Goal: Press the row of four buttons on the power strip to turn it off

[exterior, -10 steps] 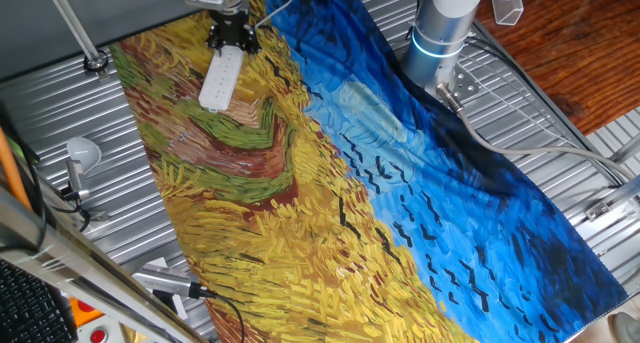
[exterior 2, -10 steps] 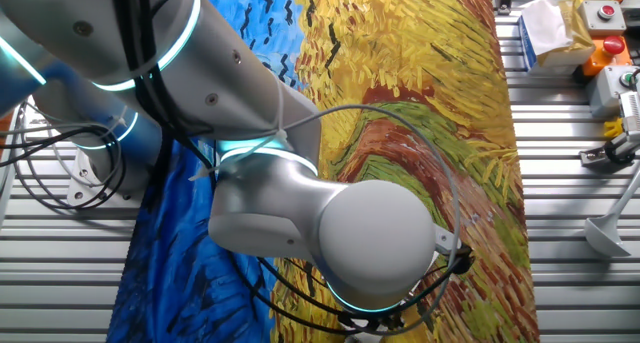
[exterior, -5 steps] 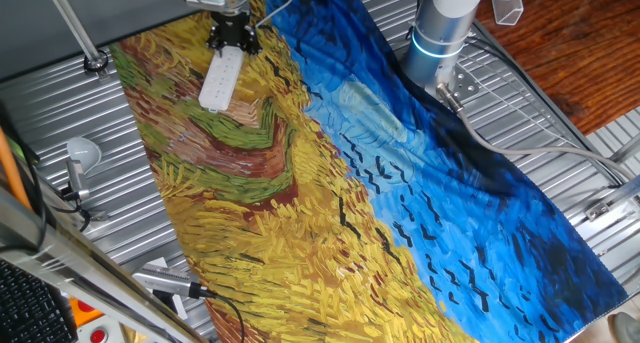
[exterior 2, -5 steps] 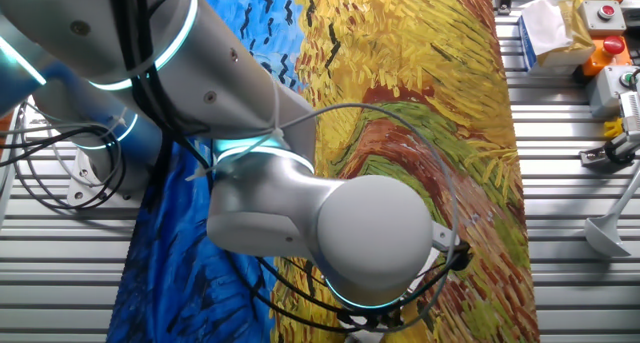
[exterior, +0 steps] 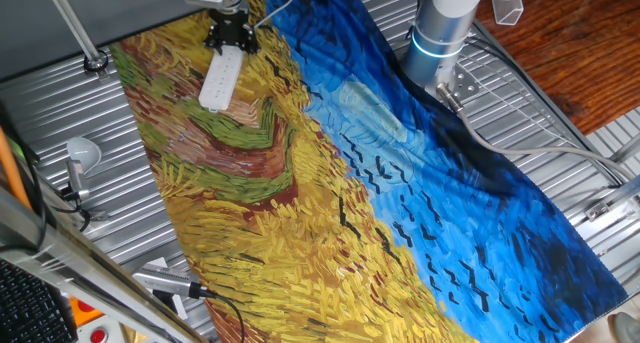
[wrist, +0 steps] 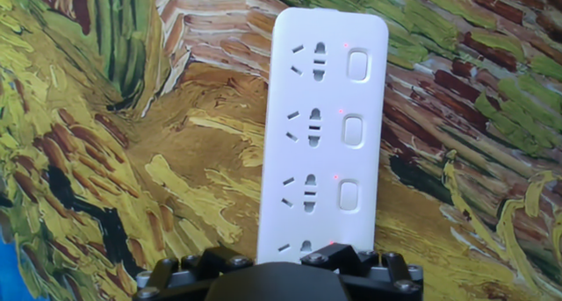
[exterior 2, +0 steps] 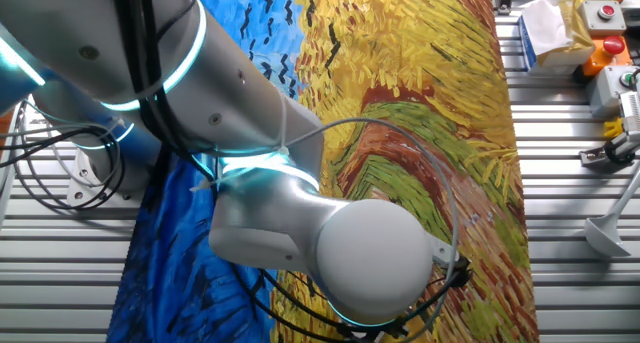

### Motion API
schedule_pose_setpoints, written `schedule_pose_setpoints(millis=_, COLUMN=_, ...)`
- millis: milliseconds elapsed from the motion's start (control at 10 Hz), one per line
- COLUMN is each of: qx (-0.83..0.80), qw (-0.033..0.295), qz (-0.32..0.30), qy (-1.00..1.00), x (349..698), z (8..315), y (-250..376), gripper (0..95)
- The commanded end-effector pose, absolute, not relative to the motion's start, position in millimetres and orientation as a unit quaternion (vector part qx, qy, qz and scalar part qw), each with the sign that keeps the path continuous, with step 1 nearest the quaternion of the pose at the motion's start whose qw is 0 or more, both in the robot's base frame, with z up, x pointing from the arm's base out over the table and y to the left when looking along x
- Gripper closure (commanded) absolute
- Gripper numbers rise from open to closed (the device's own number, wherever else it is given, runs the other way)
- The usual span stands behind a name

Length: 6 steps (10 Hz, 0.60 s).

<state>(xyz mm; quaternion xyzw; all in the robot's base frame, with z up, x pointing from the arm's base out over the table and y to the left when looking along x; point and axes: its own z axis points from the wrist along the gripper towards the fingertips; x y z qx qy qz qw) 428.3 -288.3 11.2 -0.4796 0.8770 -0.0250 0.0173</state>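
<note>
Power strip [wrist: 325, 125] near end — 4th button hidden

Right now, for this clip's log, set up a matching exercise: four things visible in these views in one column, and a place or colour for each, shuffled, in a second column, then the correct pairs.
Things:
1. white elongated plastic power strip
2. black end effector
3. painted cloth with yellow field and blue sky
4. small clear plastic cup

Places or colours:
A. on the wooden surface, off the cloth
B. spread across the ribbed metal table
C. lying on the yellow part of the cloth
D. over one end of the strip

Pairs: 1-C, 2-D, 3-B, 4-A
</note>
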Motion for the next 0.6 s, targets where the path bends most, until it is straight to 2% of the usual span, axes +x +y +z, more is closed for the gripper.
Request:
schedule_pose_setpoints(millis=100, qx=-0.482, qw=0.007, qz=-0.024, qy=0.876, x=427, z=31, y=-288, gripper=19.0)
schedule_pose_setpoints(millis=300, qx=-0.482, qw=0.003, qz=-0.024, qy=0.876, x=426, z=49, y=-287, gripper=19.0)
schedule_pose_setpoints(millis=600, qx=-0.477, qw=0.005, qz=-0.021, qy=0.879, x=428, z=58, y=-280, gripper=19.0)
